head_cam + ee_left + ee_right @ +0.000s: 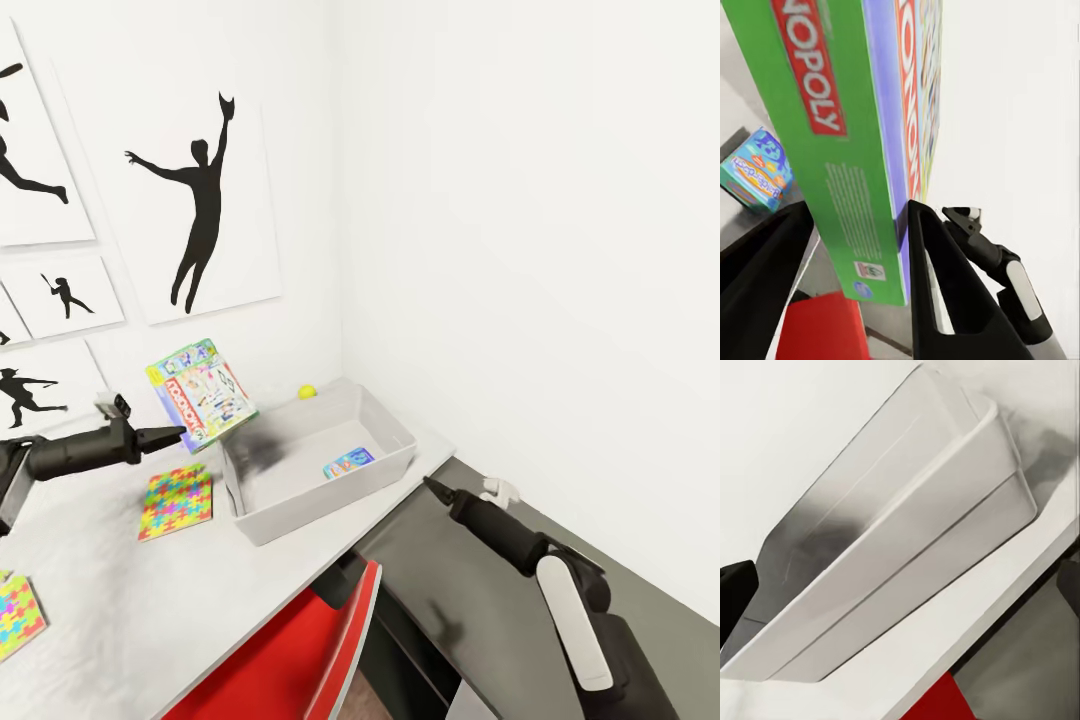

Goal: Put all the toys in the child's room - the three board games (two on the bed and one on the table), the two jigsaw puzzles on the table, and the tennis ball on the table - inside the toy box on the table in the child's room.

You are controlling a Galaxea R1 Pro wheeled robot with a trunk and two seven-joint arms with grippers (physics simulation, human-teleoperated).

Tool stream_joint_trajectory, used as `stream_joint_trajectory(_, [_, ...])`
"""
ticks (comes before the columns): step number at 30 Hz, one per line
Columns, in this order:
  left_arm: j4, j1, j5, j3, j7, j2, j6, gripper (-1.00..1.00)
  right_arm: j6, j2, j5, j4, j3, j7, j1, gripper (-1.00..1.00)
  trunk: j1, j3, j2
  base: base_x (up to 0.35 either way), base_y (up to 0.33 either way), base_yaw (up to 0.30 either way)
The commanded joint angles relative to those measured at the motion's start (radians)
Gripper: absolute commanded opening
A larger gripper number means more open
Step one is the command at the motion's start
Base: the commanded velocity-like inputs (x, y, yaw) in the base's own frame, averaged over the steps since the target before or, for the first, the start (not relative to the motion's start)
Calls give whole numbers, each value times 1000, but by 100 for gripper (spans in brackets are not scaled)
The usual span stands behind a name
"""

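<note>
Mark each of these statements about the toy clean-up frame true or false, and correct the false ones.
1. The left gripper is shut on the Monopoly box. True.
2. The toy box is empty. False: a small board game already lies inside it.
3. The tennis ball sits on the table behind the toy box, near the wall. True.
4. Both jigsaw puzzles are in the toy box. False: one jigsaw puzzle lies on the table beside the box, another near the table's edge.

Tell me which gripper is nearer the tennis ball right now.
Left. The left gripper, holding the Monopoly box, hangs beside the toy box, nearer the tennis ball. The right gripper sits off the table's edge.
</note>
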Motion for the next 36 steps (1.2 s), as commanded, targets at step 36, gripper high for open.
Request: stream_joint_trajectory(36, [541,-332,-338,-151,149,-216,11,-100,12,0,1,1,-17,4,-1,100,0,-1,-1,0,0,0])
